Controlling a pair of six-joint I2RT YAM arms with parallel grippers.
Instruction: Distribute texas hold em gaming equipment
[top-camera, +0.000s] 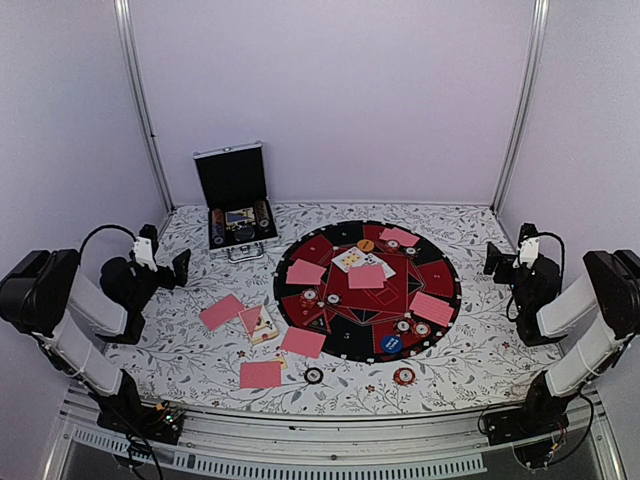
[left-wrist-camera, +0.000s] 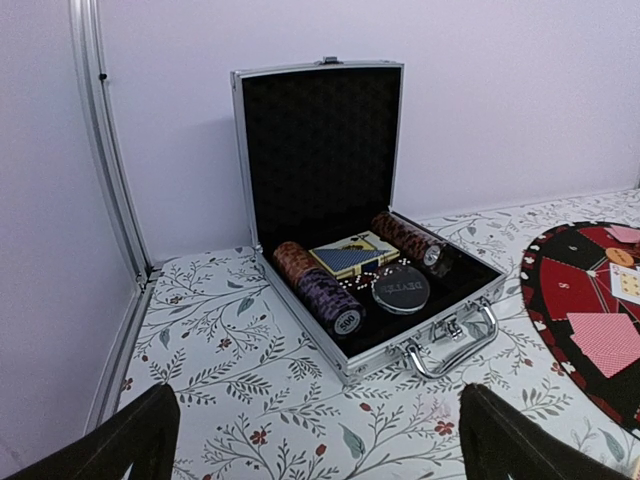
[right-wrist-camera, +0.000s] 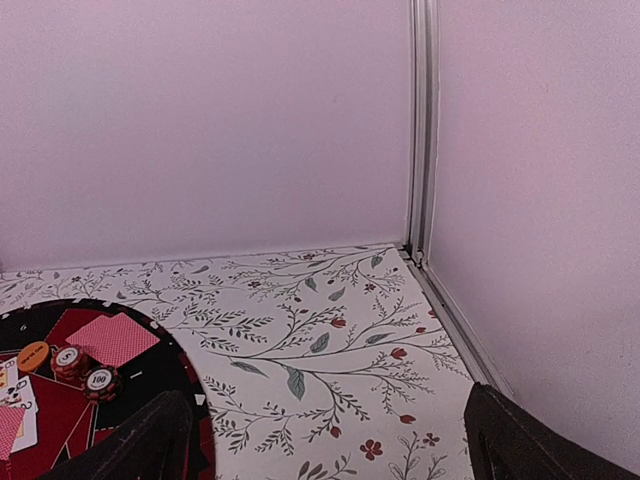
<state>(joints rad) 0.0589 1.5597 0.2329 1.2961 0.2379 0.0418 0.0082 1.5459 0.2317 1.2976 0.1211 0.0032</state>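
Playing cards (top-camera: 305, 271) with pink-red backs were found dealt out. Four singles lay face-down on the round mat (top-camera: 440, 275), a few lay face-up near its centre, and three more lay face-down on the table (top-camera: 450, 365) off the mat's near-left edge. Beside those was what looked like a card box (top-camera: 264, 327); whether it held the rest of the deck could not be told. Poker chips (top-camera: 412, 327) sat in small groups at several places on the mat, and two lone chips rested on the table just in front of it. The open case (left-wrist-camera: 320, 140), at the far left, held further rolls of chips.

Left gripper (left-wrist-camera: 318, 452) and right gripper (right-wrist-camera: 330, 455) both stood wide apart and empty, each at its own side of the table and well clear of the equipment.

Assessment: distribution appeared largely done, perhaps complete. The only items possibly outstanding were the cards and two chips lying off the mat, which may or may not count as placed.
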